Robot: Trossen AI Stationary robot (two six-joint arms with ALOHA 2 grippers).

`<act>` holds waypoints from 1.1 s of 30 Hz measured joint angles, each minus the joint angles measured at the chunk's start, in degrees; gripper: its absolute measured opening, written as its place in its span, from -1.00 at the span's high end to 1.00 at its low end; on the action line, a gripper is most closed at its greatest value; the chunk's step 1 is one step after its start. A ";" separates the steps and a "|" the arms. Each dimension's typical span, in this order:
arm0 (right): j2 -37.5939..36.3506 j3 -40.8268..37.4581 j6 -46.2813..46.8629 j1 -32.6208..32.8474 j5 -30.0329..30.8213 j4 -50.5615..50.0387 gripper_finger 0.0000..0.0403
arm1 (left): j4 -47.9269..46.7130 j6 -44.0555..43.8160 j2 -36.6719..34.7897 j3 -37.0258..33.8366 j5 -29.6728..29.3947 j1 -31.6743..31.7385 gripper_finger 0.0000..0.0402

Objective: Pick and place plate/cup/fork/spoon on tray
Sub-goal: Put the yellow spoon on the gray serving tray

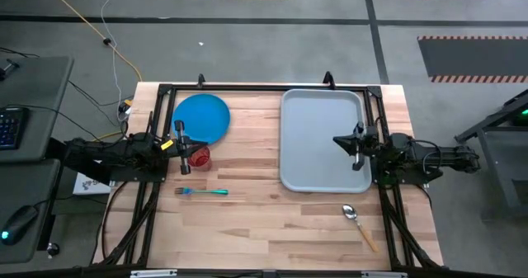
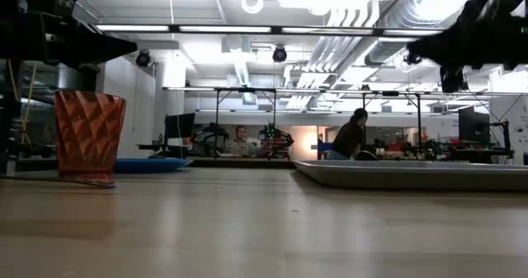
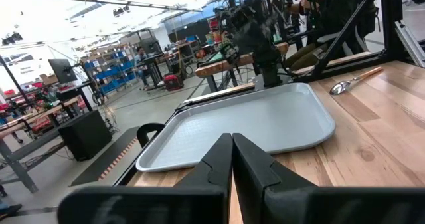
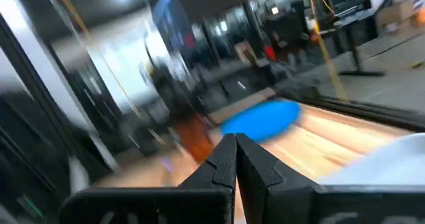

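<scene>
high view: the left gripper (image 1: 181, 148), jaws pressed together and empty, hangs beside the red-orange cup (image 1: 199, 157), with the blue plate (image 1: 201, 118) behind it and the teal fork (image 1: 201, 192) in front. the right gripper (image 1: 355, 148), jaws also pressed together, hangs over the empty grey tray (image 1: 318, 113); the spoon (image 1: 360, 226) lies on the wooden table (image 1: 272, 228) near its front right corner.

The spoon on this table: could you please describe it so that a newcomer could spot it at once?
Start from the large light grey rectangular tray on the wooden table's right half. Just off the tray's near right corner lies the small spoon with shiny silver bowl and tan-orange handle, alone on bare wood. The thin teal-handled fork lies far to the left.
</scene>
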 joint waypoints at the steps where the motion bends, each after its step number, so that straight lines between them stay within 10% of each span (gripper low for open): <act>1: 0.03 0.00 3.60 0.02 0.38 3.17 1.00 | -0.02 0.00 0.02 0.00 0.00 -0.02 0.98; 13: 9.53 5.17 28.02 -0.23 8.96 28.10 0.94 | -0.02 0.00 0.02 -0.01 -0.01 -0.02 0.98; 18: 28.03 21.05 29.95 1.06 1.54 11.12 0.67 | -0.02 0.00 0.02 0.00 0.00 0.00 0.98; 27: 56.14 51.31 32.10 7.03 -38.76 -48.47 0.22 | -0.01 0.00 0.02 -0.01 0.00 -0.01 0.98; 33: 63.70 56.01 47.11 22.28 -38.71 -67.27 0.19 | -0.02 -0.02 0.02 0.00 0.00 -0.01 0.98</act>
